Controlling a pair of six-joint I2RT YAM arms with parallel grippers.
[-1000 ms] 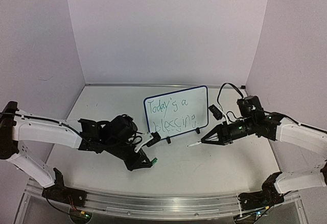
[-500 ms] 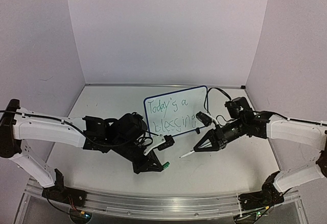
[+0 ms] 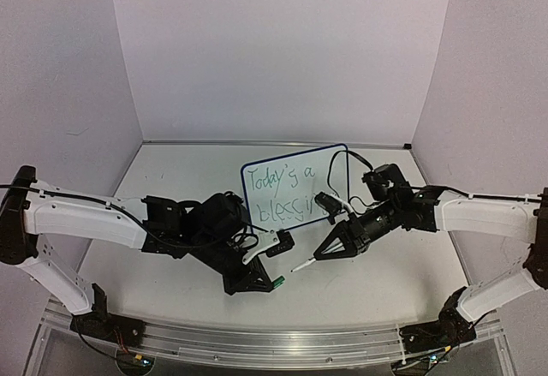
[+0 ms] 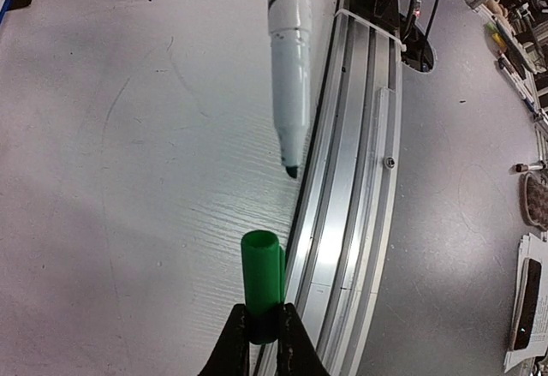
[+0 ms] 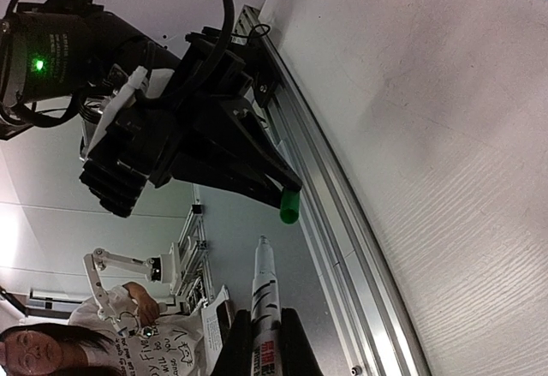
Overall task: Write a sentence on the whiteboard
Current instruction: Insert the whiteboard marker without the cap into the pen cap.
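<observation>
Moved closer together since half a second ago. Left gripper clamped on green cap; behind, upright whiteboard with sentence "Today's a blessing", end hidden; marker tip near cap, apart; right gripper clamped on marker.

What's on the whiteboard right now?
Green writing on the whiteboard: "Today's a" above "blessi". The right arm covers the end of the lower line.

We see a white table closed in by pale lilac walls, an aluminium rail along its near edge and, beyond the rail, a person in glasses.
</observation>
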